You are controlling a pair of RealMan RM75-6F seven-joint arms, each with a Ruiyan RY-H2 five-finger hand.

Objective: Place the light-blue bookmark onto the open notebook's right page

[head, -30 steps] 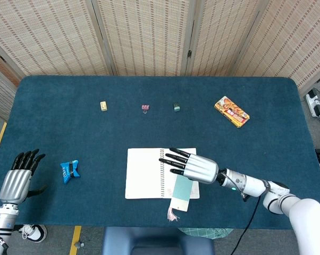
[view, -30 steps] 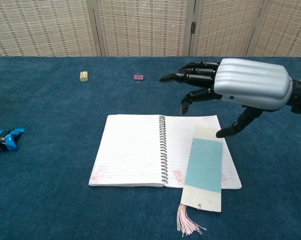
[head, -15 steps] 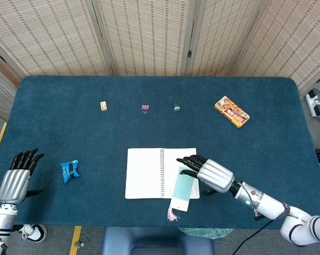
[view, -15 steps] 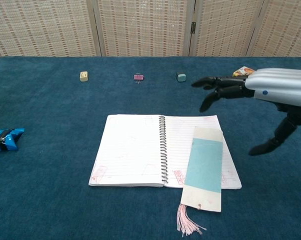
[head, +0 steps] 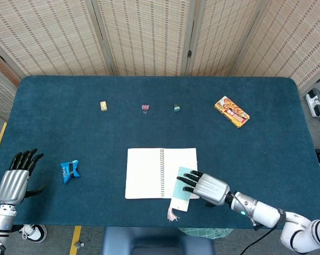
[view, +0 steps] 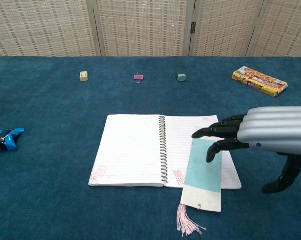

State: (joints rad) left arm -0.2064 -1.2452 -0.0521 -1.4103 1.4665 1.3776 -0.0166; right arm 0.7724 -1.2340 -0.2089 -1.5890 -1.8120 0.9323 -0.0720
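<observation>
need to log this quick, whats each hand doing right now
Left hand: open, holding nothing, at the table's left edge.
Right hand: open, holding nothing, fingers over the light-blue bookmark on the notebook.

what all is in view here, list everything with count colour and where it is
notebook: 1, white, spiral-bound, open at table's near centre
bookmark: 1, light blue with pale border and pink tassel, on the notebook's right page, overhanging its near edge
eraser: 1, cream, far left
binder clip: 1, pink, far centre
small block: 1, teal, far centre
snack box: 1, orange-yellow, far right
wrapper: 1, blue, left edge
table: 1, dark blue
left hand: silver-black, open, near-left corner
right hand: silver-black, open above the bookmark
</observation>
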